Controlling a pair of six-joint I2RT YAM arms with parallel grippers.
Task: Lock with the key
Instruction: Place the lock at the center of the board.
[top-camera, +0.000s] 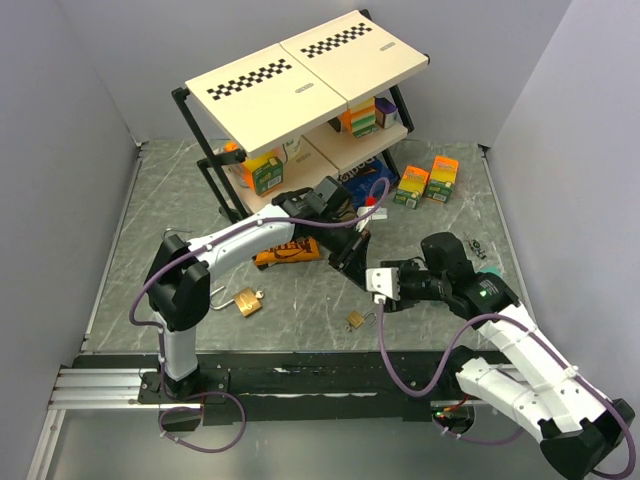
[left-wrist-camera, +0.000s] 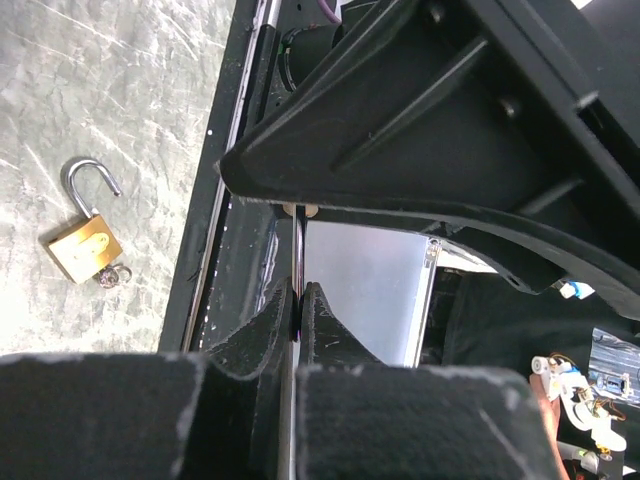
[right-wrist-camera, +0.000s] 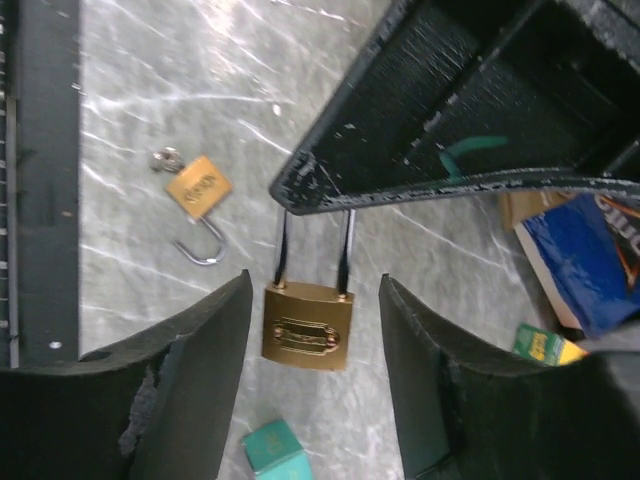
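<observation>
Brass-gold metal padlock (right-wrist-camera: 306, 327) w/ silver shackle (right-wrist-camera: 346, 250); grey marbled tabletop (right-wrist-camera: 180, 80); cream shelf top (top-camera: 290, 105) w/ blk-white checker strips (top-camera: 250, 78).

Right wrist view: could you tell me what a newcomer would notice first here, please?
A brass padlock hangs by its shackle from the shut left claw, its body inside the open right claw. Up left on the table lies a second padlock, open.

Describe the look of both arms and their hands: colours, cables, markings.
The left arm and right arm have white shells between black joints, each trailed by a purple cable. A small green light glows near the right wrist. The left hand and right hand are black, with rough, worn pads.
</observation>
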